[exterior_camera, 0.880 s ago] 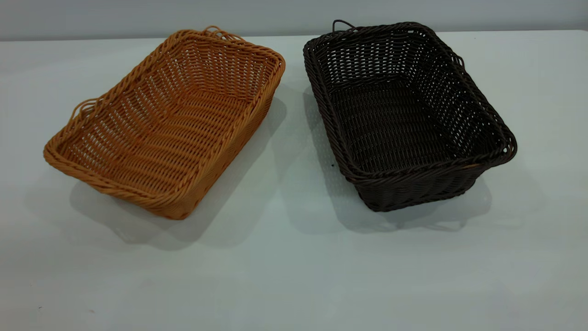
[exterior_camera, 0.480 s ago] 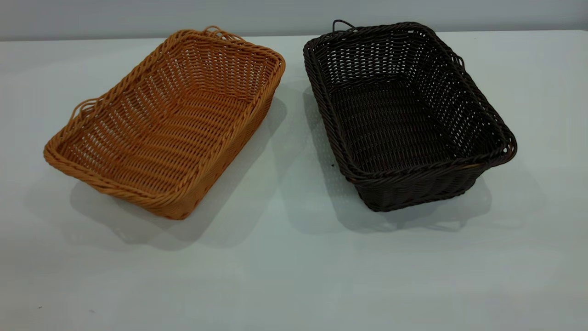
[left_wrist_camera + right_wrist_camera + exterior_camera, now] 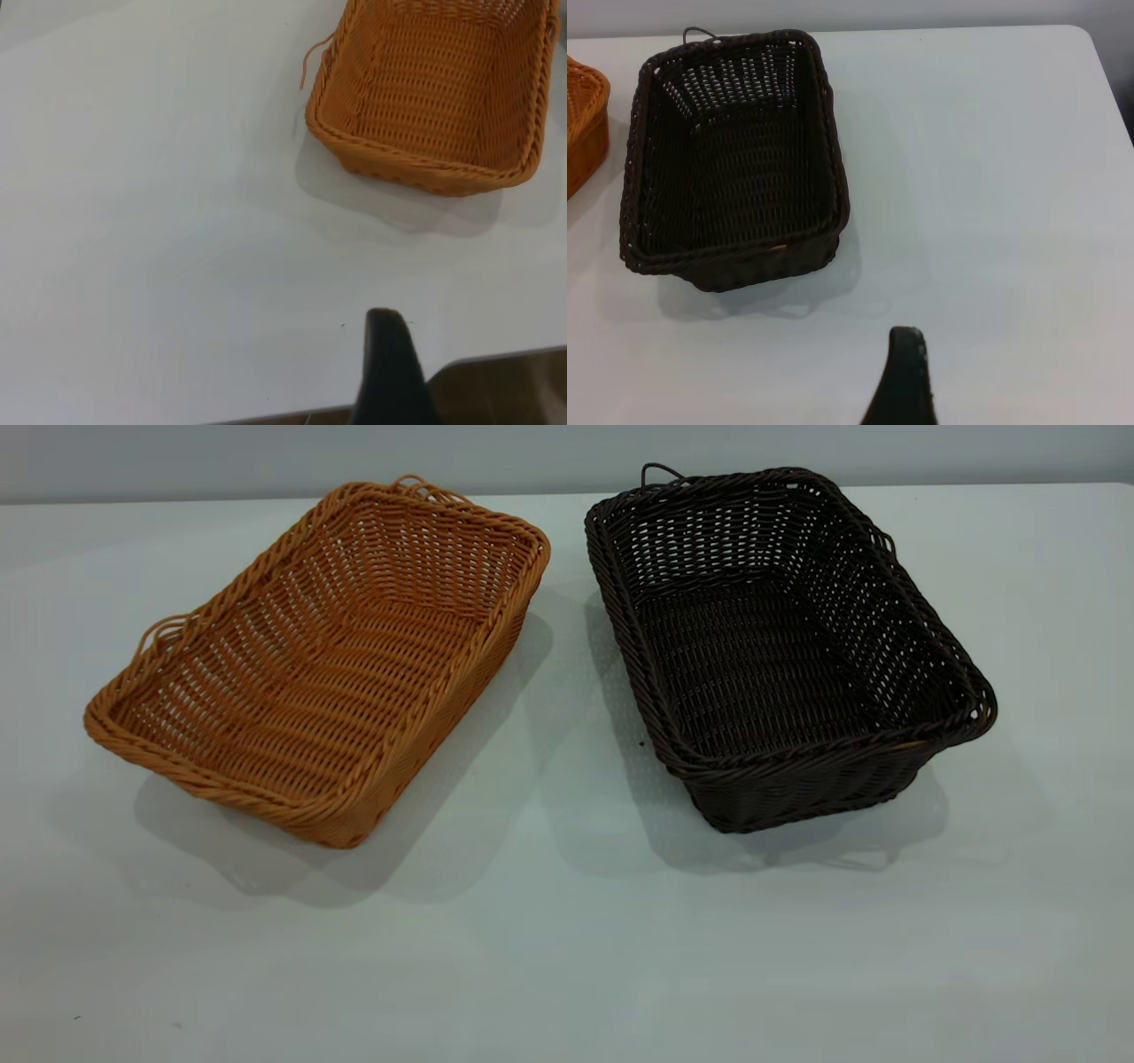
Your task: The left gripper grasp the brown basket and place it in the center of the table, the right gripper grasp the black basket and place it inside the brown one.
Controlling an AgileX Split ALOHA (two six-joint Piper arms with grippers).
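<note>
1. The rectangular orange-brown woven wicker basket [image 3: 323, 660] sits empty on my plain white desk [image 3: 567, 957].
2. The rectangular dark brown-black wicker basket [image 3: 780, 646] stands just beside it, apart, also empty.
3. My left tool [image 3: 390, 372] and right tool [image 3: 904, 381] hover well clear of the orange-brown basket; I cannot tell whether either is spread.

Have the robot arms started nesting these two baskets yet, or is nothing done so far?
Nothing is done yet. The brown basket sits left of centre and the black basket sits apart at the right, both empty on the table. Nothing is in hand: each wrist view shows just one dark finger, away from its basket. Both moves remain.
</note>
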